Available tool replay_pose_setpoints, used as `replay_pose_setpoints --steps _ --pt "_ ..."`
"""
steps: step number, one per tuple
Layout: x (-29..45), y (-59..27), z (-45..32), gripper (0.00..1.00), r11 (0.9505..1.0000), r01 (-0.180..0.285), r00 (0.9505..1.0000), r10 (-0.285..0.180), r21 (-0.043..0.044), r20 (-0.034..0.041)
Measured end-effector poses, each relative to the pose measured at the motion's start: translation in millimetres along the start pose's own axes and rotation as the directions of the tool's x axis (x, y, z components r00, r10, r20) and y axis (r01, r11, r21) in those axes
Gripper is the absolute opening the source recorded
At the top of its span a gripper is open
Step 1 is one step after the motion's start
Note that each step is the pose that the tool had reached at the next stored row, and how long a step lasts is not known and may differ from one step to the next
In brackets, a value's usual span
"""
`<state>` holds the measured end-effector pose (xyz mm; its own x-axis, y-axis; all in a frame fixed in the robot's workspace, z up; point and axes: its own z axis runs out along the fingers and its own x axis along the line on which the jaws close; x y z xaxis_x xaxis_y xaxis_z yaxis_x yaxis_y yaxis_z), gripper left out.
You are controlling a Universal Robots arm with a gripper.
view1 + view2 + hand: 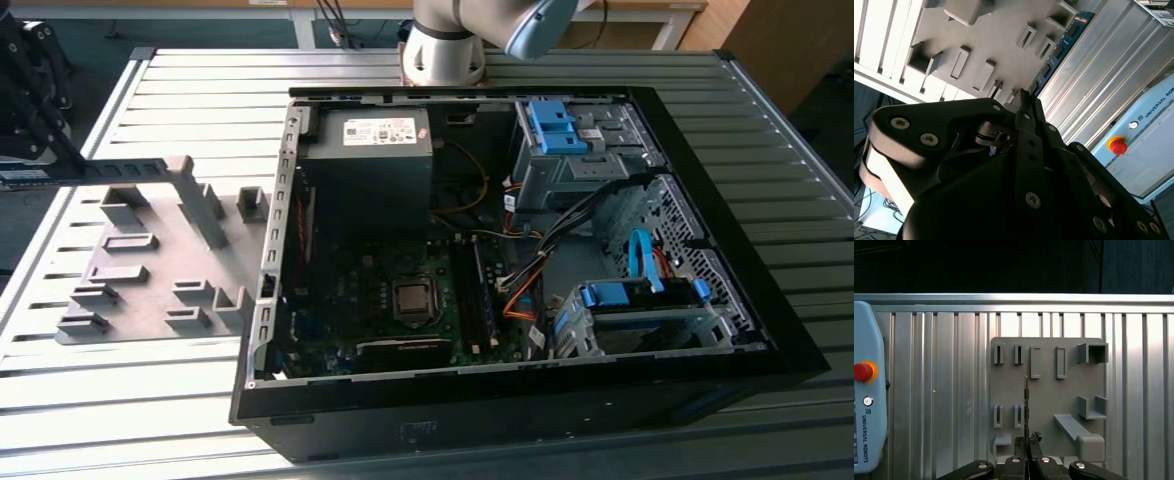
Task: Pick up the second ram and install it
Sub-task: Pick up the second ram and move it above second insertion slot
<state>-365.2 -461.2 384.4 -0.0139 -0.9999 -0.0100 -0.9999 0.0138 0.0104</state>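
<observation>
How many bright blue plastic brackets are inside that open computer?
2. The far blue bracket sits on the farther drive cage; the near blue bracket sits on the nearer one. Cables may hide more.

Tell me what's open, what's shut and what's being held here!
Pincer: shut on the ram.
Ram: held by one end, outside the PC.
PC: lying on its side, cover off, insides showing.
Tray: lying flat on the table.
</observation>
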Motion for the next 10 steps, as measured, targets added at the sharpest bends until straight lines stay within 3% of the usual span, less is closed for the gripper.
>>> replay_pose_setpoints --steps 10 --pt "-0.1 -6.6 -0.1 0.14 1.0 0.0 1.0 0.0 0.0 0.0"
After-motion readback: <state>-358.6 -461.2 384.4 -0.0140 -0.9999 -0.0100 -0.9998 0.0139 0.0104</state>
